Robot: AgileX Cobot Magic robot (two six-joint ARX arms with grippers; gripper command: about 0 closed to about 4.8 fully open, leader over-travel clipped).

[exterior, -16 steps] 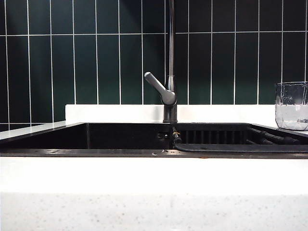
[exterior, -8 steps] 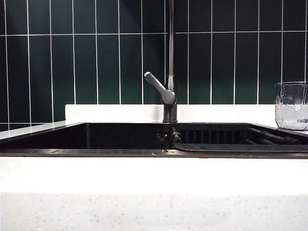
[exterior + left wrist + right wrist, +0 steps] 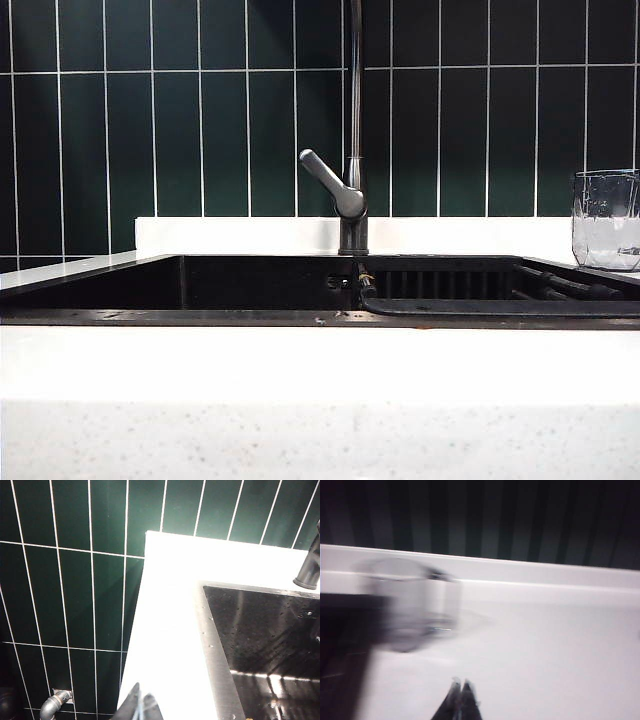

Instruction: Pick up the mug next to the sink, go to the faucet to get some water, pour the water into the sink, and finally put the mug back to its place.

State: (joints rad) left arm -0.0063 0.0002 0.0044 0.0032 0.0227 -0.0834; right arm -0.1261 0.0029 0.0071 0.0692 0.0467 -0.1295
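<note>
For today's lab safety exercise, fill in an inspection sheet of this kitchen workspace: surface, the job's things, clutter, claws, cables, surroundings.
Surface: white speckled counter, bare in front of the sink.
Job's things: mug, clear glass, upright on the counter right of the sink, untouched; faucet behind the sink, lever angled left.
Clutter: nothing seen.
Claws: left claw shut, empty, above the counter's left edge; right claw shut, empty, over the counter short of the mug, view blurred.
Cables: none seen.
Surroundings: dark green tiled wall; grey pipe elbow on the wall beside the counter.
</note>
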